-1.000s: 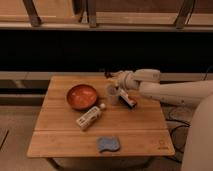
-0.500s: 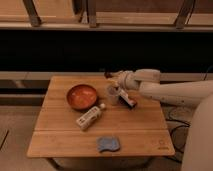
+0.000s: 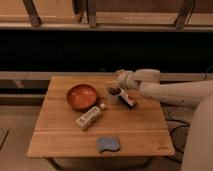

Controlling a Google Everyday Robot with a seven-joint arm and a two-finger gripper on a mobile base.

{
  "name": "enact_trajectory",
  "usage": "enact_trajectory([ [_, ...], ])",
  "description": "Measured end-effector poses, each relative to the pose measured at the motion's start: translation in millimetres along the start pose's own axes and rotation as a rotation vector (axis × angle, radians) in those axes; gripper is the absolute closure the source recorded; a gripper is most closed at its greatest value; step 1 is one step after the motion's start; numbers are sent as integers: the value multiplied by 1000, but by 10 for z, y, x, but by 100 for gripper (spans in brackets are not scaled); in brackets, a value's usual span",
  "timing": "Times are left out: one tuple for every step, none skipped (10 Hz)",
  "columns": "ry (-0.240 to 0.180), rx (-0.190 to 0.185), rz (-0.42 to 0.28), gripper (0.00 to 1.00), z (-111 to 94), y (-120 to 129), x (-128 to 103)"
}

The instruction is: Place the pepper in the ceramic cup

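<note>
pepper — i can't honestly pick it out from where i'm looking; there's a faint pale-yellow fleck just above the ceramic cup [image 3: 113,94], right by the end of the arm, and that may be it, but i wouldn't swear to it. the ceramic cup itself sits upright near the middle of the wooden table [image 3: 65,135], pale and round with a dark inside, just to the right of the orange-brown bowl [image 3: 82,96] and clearly smaller than it.

the gripper [image 3: 118,84] comes in from the right on a long white arm [image 3: 170,91] and hangs over toward the cup — touching its rim or not, i can't tell. whether it is clamped on anything i can't tell either.

a small red, white and dark object [image 3: 130,102] lies just right of the cup, under the arm. in front of the bowl a pale oblong packet [image 3: 88,117] lies slanted, with a small white ball-like bit [image 3: 102,106] at its upper end. a blue flat pad [image 3: 108,144] rests near the front edge of the table, well apart from the cup.
</note>
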Motion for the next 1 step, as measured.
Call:
enact_trajectory([
  [0,0,0,20,0,0,0],
])
